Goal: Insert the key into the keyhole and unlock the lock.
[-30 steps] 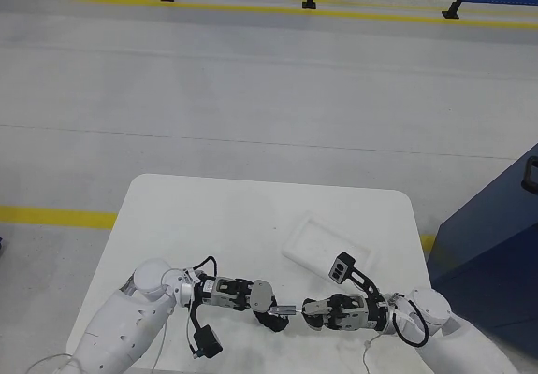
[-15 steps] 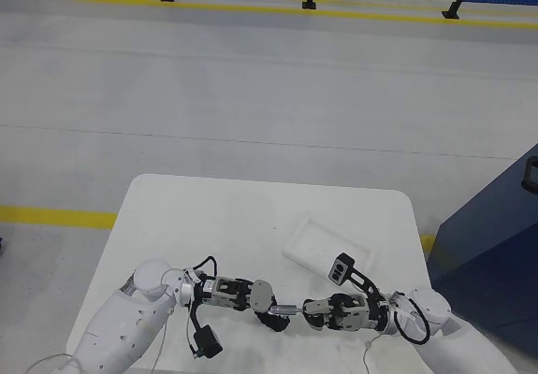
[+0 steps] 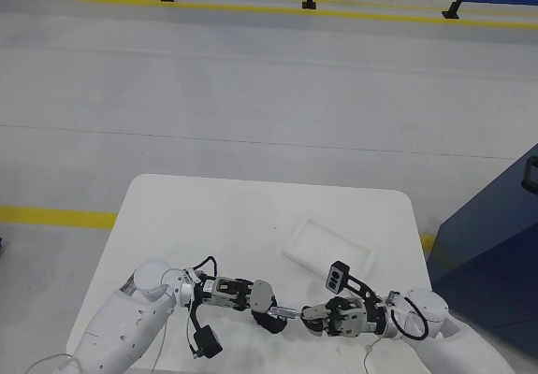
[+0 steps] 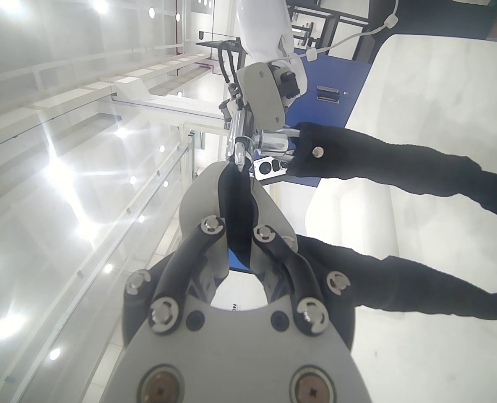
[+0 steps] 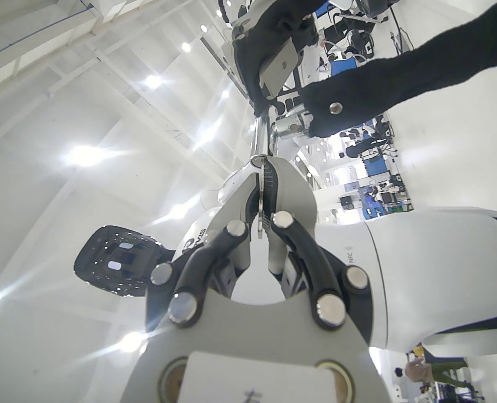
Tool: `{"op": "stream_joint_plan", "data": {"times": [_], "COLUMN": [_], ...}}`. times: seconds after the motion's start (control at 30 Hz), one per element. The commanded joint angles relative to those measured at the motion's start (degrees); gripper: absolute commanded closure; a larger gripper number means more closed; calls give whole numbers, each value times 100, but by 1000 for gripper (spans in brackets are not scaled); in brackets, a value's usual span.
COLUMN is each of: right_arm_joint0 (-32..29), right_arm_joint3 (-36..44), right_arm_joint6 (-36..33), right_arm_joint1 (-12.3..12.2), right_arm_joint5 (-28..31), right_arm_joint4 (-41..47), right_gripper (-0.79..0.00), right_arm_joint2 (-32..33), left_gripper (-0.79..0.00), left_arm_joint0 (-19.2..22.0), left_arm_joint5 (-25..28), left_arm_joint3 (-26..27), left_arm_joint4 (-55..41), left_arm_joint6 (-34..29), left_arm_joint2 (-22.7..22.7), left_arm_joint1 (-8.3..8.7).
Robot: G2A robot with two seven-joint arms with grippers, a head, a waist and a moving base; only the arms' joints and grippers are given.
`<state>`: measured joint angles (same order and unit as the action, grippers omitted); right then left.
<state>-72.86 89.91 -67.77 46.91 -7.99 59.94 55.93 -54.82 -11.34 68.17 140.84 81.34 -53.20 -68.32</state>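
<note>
The lock is a silver cylinder [image 4: 273, 142] on a black sleeved cable [image 4: 399, 161], held above the table's front edge. My left gripper [image 4: 235, 169] is shut on a black part of the lock, also seen in the top view [image 3: 270, 316]. Facing it, my right gripper [image 5: 263, 169] is shut on the flat metal key [image 5: 260, 203]. The key's shaft points at the end of the silver cylinder [image 5: 290, 125]. I cannot tell whether its tip sits inside the keyhole. In the top view the right gripper [image 3: 310, 318] meets the lock [image 3: 288, 311].
A white tray [image 3: 325, 245] lies on the white table [image 3: 212, 224] just behind the right arm. A blue cabinet [image 3: 521, 252] stands off the table's right side. The table's left and far parts are bare.
The right arm has shifted slightly toward the table's front and the left gripper, its wrist dropping a little. The left arm has stayed put.
</note>
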Motion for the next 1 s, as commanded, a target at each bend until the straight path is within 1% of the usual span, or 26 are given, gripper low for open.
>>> {"op": "stream_joint_plan", "data": {"times": [0.0, 0.2, 0.53, 0.97], "right_arm_joint0": [-7, -32, -65, -158], "right_arm_joint3": [-14, -69, -112, -68], "right_arm_joint6": [-27, -10, 170, 267], "right_arm_joint1": [9, 40, 82, 124], "right_arm_joint5": [-171, -632, -1222, -2058], "right_arm_joint4": [84, 305, 497, 964], "right_gripper": [0, 0, 0, 0], "right_arm_joint2": [14, 50, 124, 233], "left_gripper": [0, 0, 0, 0], "left_arm_joint0": [0, 0, 0, 0], "left_arm_joint5": [0, 0, 0, 0], "left_arm_joint3": [0, 0, 0, 0], "left_arm_joint4": [0, 0, 0, 0], "left_arm_joint6": [0, 0, 0, 0], "left_arm_joint2": [0, 0, 0, 0], "left_arm_joint1": [0, 0, 0, 0]}}
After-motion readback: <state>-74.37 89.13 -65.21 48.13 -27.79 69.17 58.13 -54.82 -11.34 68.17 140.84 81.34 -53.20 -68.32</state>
